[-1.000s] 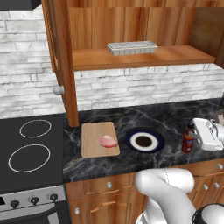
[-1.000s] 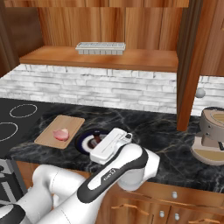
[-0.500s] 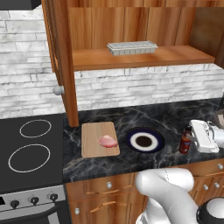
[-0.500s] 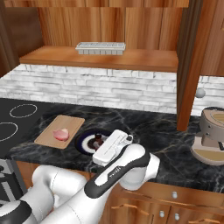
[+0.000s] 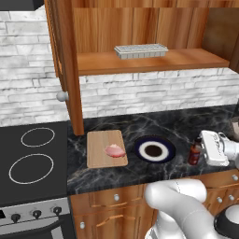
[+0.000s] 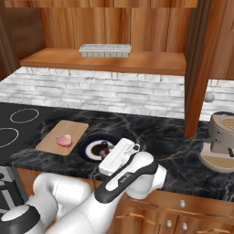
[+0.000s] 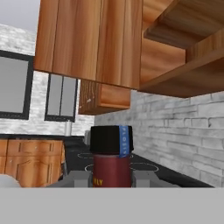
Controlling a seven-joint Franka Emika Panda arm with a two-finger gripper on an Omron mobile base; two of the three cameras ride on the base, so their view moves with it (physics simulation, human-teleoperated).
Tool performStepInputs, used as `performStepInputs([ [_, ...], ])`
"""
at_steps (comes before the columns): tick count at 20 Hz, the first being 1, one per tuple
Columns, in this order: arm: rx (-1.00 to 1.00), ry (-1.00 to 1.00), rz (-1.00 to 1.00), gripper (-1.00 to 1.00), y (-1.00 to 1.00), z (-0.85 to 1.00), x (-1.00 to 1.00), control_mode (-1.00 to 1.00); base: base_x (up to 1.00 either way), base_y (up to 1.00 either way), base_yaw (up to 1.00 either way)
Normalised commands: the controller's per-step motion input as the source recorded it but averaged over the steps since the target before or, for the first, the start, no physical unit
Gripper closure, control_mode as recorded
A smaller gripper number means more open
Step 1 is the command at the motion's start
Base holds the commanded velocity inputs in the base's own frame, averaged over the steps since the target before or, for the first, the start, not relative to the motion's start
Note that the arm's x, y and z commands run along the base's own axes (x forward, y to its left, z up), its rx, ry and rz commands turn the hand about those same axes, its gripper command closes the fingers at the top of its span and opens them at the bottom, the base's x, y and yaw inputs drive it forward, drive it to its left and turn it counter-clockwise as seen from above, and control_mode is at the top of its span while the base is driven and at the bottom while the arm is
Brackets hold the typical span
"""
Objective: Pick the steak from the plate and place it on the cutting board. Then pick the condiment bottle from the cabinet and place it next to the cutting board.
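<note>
Condiment bottle (image 7: 109, 157): clamped upright between fingers (image 7: 144, 178), low over the bench (image 5: 186, 126), ready for setting down; plate (image 5: 155, 151) just beyond fingers; cutting board (image 5: 106, 148) further on, well apart, steak (image 5: 115, 151) already on it; cabinet (image 5: 140, 42) shelf overhead, ice tray (image 5: 141, 50) on it.

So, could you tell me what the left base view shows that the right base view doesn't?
Left base view: the condiment bottle from the side, held in the gripper right of the plate. Right base view: a tan appliance at the counter's right end. Both: the steak lying on the cutting board, and a grey tray in the cabinet.
</note>
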Motion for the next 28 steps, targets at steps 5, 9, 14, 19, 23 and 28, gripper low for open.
performStepInputs([
  [5, 0.00, -0.02, 0.00, 1.00, -0.02, -0.16, 0.09, -1.00, 0.00, 0.00, 0.00],
  [9, 0.00, -0.02, 0.00, 1.00, -0.01, -0.18, 0.08, -1.00, 0.00, 0.00, 0.00],
  [14, 0.00, -0.01, 0.00, 1.00, -0.01, -0.21, 0.09, -1.00, 0.00, 0.00, 0.00],
  [19, 0.00, -0.01, -0.01, 1.00, -0.07, -0.24, 0.15, -1.00, 0.00, 0.00, 0.00],
  [23, 0.00, 0.00, 0.00, 1.00, -0.06, -0.20, 0.10, -1.00, 0.00, 0.00, 0.00],
  [28, 0.00, 0.00, 0.00, 1.00, -0.06, -0.18, 0.07, -1.00, 0.00, 0.00, 0.00],
])
